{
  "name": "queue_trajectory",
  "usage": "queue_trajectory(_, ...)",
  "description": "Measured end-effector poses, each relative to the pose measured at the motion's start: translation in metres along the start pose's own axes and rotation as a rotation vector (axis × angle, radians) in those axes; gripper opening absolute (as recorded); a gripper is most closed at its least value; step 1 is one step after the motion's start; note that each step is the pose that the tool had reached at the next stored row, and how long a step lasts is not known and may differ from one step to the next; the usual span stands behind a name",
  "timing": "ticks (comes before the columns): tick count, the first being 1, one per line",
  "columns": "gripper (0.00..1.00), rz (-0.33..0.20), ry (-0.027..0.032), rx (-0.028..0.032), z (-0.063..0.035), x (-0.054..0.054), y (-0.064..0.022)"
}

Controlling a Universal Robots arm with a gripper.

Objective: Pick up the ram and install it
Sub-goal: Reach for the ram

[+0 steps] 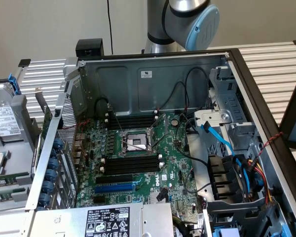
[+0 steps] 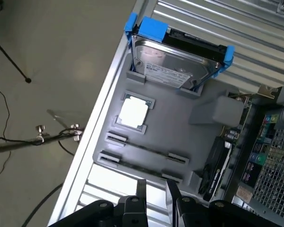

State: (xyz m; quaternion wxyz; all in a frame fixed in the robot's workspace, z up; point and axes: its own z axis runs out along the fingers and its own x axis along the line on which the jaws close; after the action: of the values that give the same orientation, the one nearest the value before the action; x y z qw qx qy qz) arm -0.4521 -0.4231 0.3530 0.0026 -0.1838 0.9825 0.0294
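Two fingers (image 2: 141,190) of the gripper (image 2: 157,195) stand a little apart and hold nothing, just beside the gray tray (image 2: 180,123). The ram (image 2: 146,148) seems to be the thin stick on its edge in that tray, so it is not picked up yet. Far off, the computer's black slots (image 1: 130,165) look empty.

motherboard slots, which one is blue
The blue expansion slot, lying nearest the labelled power supply; the long slots on either side of the CPU socket are black with white clips.
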Motion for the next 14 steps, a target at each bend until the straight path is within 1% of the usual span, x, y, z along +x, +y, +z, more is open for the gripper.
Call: queue_trajectory(14, 0.31, -0.254, 0.0146, -0.0039, 0.0000, -0.0001, 0.0000)
